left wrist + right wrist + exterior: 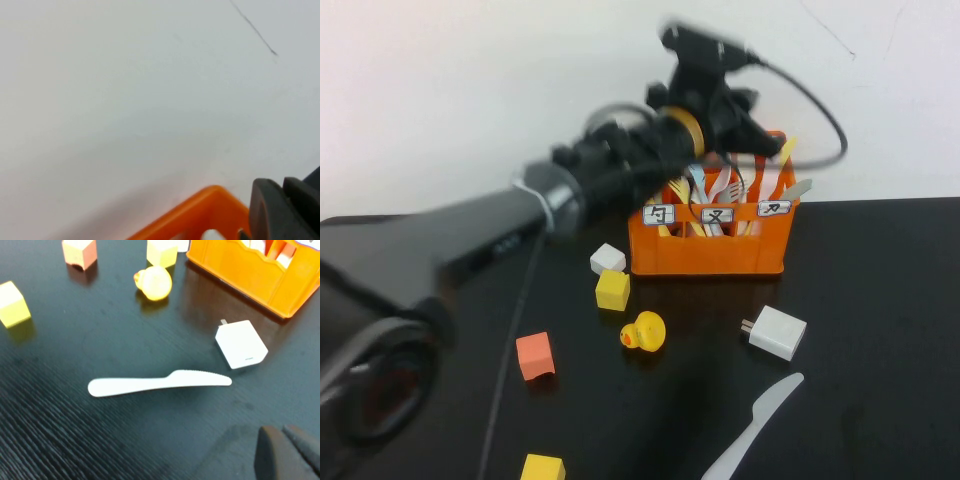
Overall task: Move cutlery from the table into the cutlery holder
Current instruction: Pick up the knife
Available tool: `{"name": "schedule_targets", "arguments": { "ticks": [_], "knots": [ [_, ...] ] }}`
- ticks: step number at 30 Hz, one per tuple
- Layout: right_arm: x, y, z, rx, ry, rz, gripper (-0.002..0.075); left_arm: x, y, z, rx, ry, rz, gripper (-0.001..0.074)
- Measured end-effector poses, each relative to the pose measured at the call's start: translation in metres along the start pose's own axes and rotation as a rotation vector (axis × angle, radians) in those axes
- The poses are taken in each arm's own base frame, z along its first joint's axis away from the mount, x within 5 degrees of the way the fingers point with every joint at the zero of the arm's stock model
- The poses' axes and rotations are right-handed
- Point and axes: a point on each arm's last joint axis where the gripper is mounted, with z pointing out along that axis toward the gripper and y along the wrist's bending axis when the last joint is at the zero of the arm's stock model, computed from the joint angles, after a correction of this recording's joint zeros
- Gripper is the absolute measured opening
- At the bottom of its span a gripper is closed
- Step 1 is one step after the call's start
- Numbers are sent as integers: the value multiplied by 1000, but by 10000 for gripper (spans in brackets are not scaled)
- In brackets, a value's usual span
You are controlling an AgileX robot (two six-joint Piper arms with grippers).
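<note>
The orange cutlery holder (710,250) stands at the back of the black table (880,300) and holds several forks and spoons. My left gripper (757,140) hovers over its right compartment; its fingers (267,210) stand close together above the crate's corner (210,210). The pale pink knife (775,185) stands in that compartment, and its top reaches up to the gripper. The pale grey-blue knife (755,430) lies flat at the front right, also seen in the right wrist view (155,384). My right gripper (282,432) is shut and empty above the table, short of that knife.
A white charger plug (775,332) lies between the crate and the knife on the table. A yellow duck (643,332), a white cube (608,258), two yellow cubes (613,289) (542,468) and an orange cube (534,356) are scattered left of the crate.
</note>
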Motion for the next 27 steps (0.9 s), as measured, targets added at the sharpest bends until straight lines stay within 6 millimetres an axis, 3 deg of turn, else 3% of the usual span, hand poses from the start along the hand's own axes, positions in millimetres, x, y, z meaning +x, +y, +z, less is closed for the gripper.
{"name": "schedule_targets", "arguments": {
  "ticks": [7, 13, 17, 22, 27],
  "knots": [
    [-2, 0, 0, -2, -22, 31, -2, -55, 11, -50, -153, 166, -16, 2],
    [-5, -3, 0, 35, -57, 71, -2, -78, 32, -104, -322, 414, -100, 0],
    [-9, -9, -1, 90, -110, 163, -2, -94, 53, -144, -360, 404, -228, 0],
    [-11, -9, -1, 85, -135, 231, -2, -102, 61, -202, -391, 374, -291, 0],
    [-9, -6, 1, 41, -98, 229, -2, -84, 46, -262, -391, 385, -307, 0]
  ]
}}
